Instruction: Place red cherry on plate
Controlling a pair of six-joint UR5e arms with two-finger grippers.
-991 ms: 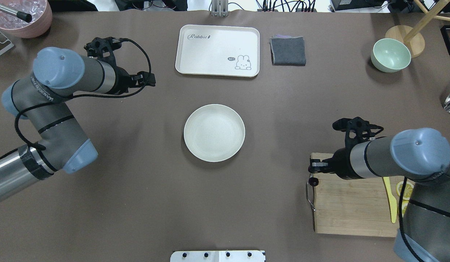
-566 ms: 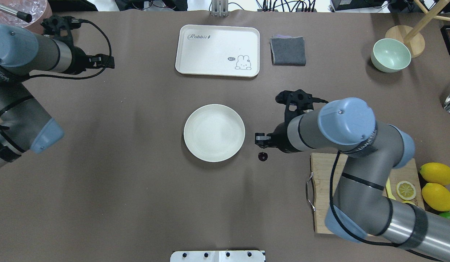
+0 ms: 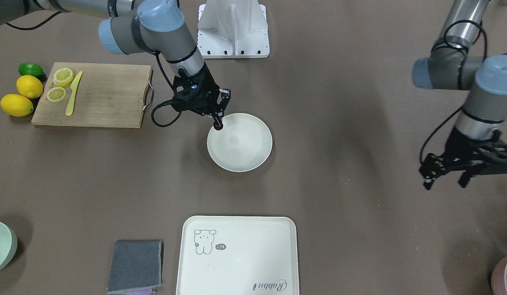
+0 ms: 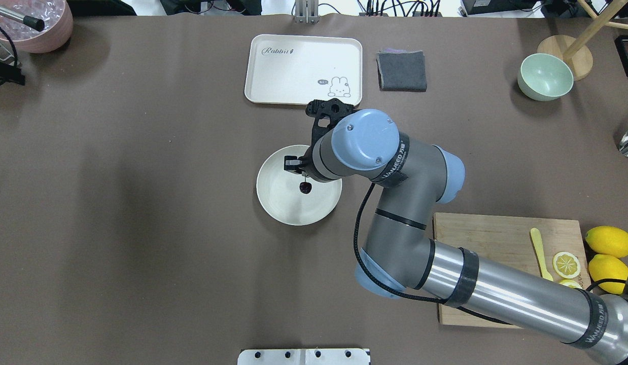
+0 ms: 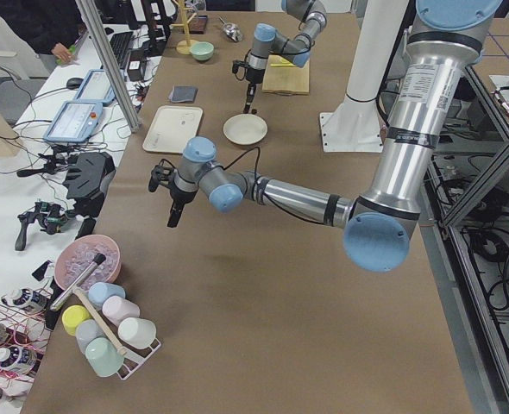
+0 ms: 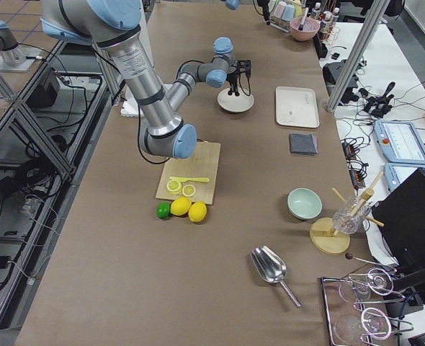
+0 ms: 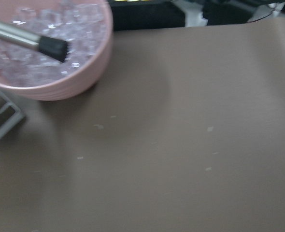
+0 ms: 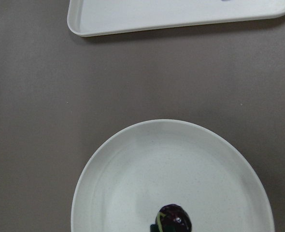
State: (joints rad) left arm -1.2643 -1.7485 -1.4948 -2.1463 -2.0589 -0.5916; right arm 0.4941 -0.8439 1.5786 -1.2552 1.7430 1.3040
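Note:
The red cherry (image 4: pixel 305 187) is tiny and dark, and it hangs by its stem from my right gripper (image 4: pixel 300 171), which is shut on it. It dangles just above the round cream plate (image 4: pixel 273 203), over the plate's side nearest that arm. From the front, the cherry (image 3: pixel 218 126) sits at the plate (image 3: pixel 245 159) rim below the right gripper (image 3: pixel 218 116). In the right wrist view the cherry (image 8: pixel 174 220) shows over the plate (image 8: pixel 133 183). My left gripper (image 3: pixel 445 182) hovers open and holds nothing, far off at the table's left end.
A rabbit-print tray (image 4: pixel 304 61), a grey cloth (image 4: pixel 402 71) and a mint bowl (image 4: pixel 545 76) line the far side. A cutting board (image 4: pixel 486 263) with a knife, lemon slices and lemons (image 4: pixel 609 242) lies near right. A pink bowl (image 7: pixel 46 48) of ice is by the left gripper.
My right arm has carried the cherry from the cutting board leftward to above the plate. The left arm has swung away toward the far left corner.

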